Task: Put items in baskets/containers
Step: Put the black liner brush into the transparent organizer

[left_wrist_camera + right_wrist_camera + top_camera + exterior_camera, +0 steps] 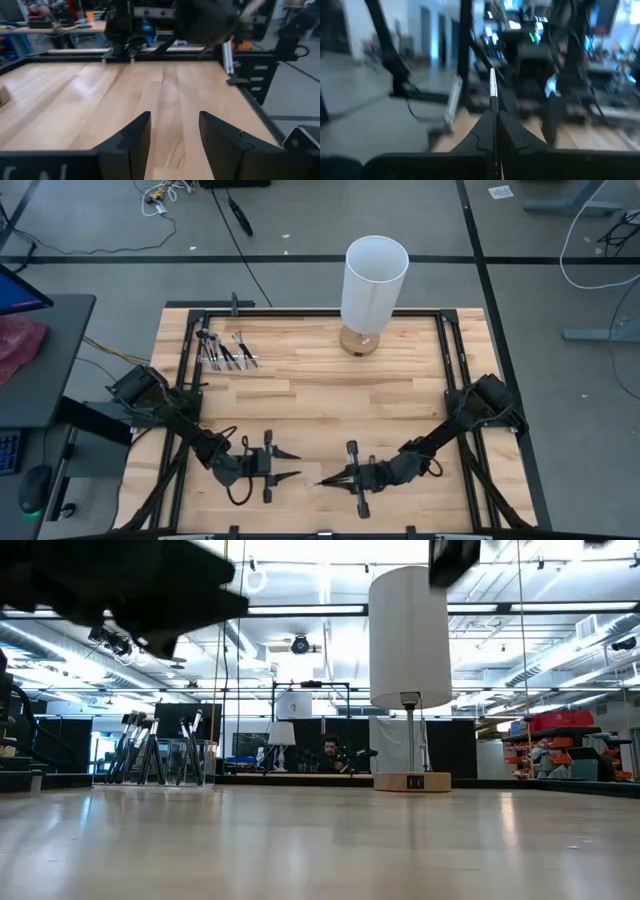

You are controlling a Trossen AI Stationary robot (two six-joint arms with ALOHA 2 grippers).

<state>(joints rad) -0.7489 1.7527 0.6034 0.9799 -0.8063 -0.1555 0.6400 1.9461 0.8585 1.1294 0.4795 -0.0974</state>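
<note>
Right hand (322, 480) pinches one brush (492, 87) near our table's (400, 400) front edge, likely for the clear container (226, 350) far back-left; left hand (292, 464) open, empty.

Left hand (172, 142) hovers with fingers (132, 140) spread over bare wooden worktop (75, 100); the other arm (205, 20) looms dark ahead.
</note>
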